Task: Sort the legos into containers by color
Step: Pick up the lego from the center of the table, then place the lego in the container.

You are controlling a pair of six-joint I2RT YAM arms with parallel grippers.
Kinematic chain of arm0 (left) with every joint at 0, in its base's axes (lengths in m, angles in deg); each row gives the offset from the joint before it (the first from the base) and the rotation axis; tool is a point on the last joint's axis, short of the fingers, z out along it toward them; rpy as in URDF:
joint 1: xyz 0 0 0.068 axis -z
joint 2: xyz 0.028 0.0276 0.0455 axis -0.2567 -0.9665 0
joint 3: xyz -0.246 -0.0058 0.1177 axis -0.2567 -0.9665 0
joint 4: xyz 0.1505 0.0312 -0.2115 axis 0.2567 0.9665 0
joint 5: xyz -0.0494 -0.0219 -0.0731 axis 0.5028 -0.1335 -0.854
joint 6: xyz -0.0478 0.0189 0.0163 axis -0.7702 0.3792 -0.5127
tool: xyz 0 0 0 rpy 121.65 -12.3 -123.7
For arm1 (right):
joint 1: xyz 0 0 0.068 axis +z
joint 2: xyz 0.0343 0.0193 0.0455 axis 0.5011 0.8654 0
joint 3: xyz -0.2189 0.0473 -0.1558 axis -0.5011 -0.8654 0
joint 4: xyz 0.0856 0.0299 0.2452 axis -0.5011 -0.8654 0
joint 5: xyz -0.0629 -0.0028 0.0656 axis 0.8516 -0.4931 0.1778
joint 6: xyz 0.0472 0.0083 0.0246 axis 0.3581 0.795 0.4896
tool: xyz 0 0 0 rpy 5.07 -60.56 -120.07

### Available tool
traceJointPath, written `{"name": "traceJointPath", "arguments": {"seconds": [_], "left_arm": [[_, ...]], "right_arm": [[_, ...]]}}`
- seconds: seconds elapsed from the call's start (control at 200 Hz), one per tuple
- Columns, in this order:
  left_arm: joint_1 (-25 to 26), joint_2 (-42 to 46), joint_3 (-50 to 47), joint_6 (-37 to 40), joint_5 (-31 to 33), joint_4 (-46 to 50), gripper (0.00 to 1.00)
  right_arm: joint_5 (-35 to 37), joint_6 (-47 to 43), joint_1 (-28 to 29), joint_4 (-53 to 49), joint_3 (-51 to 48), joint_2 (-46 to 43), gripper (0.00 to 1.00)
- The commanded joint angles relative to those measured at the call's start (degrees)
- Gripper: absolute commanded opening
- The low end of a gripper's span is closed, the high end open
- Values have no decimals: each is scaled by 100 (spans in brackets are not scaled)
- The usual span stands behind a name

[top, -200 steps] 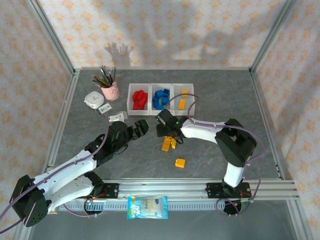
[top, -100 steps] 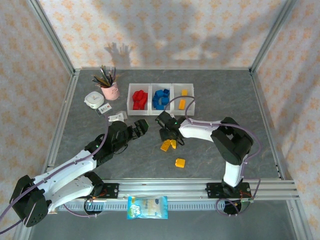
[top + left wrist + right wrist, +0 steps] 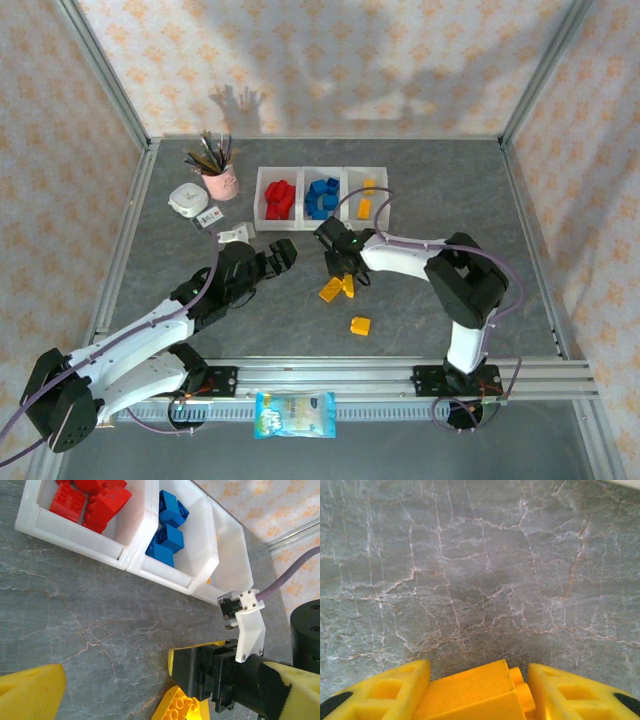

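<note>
Three joined white containers (image 3: 322,227) stand at the back, holding red legos (image 3: 279,198), blue legos (image 3: 322,196) and yellow legos (image 3: 366,200). In front of them my right gripper (image 3: 345,277) is down on the table, its jaws pressed against both sides of a yellow lego (image 3: 475,692) that lies flat between the fingers (image 3: 385,692). A second yellow piece (image 3: 330,290) lies against it, and another yellow lego (image 3: 360,325) sits nearer the front. My left gripper (image 3: 285,250) hovers wide open to the left, holding nothing. In its wrist view I see the bins' front wall (image 3: 90,545) and the yellow lego (image 3: 182,707).
A pink cup of brushes (image 3: 220,180), a round white object (image 3: 187,199) and small white cards (image 3: 235,235) sit at the back left. A blue-and-white packet (image 3: 294,413) lies on the front rail. Metal frame rails border the table.
The right gripper's jaws have closed in on the yellow lego and nudged the yellow pieces slightly. The left arm has stayed still and open.
</note>
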Motion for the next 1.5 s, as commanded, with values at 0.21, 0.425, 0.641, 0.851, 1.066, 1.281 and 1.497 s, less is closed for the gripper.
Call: {"name": "traceJointPath", "arguments": {"seconds": [0.21,0.425,0.641,0.851,1.066,1.281,1.497], "left_arm": [[-65,-486,594,335,-272,-90,99],[-74,-1126,1091,596,-527,-243,99],[-90,-1691,1581,785,-645,-305,99],[-133,-1987,1789,856,-715,-404,99],[-166,-2077,1880,876,-768,-391,99],[-179,-1989,1881,876,-772,-341,99],[-177,-1635,1598,788,-745,-341,99]], "right_arm": [[309,-1,-637,-277,650,-858,43],[559,-77,-1361,-128,1307,-449,44],[685,-139,-1750,-94,2259,490,43],[713,-180,-1987,-145,3028,1333,46],[732,-234,-1983,-115,3204,1322,58],[508,-236,-1962,-18,2778,707,64],[413,-252,-1606,24,1938,58,67]]}}
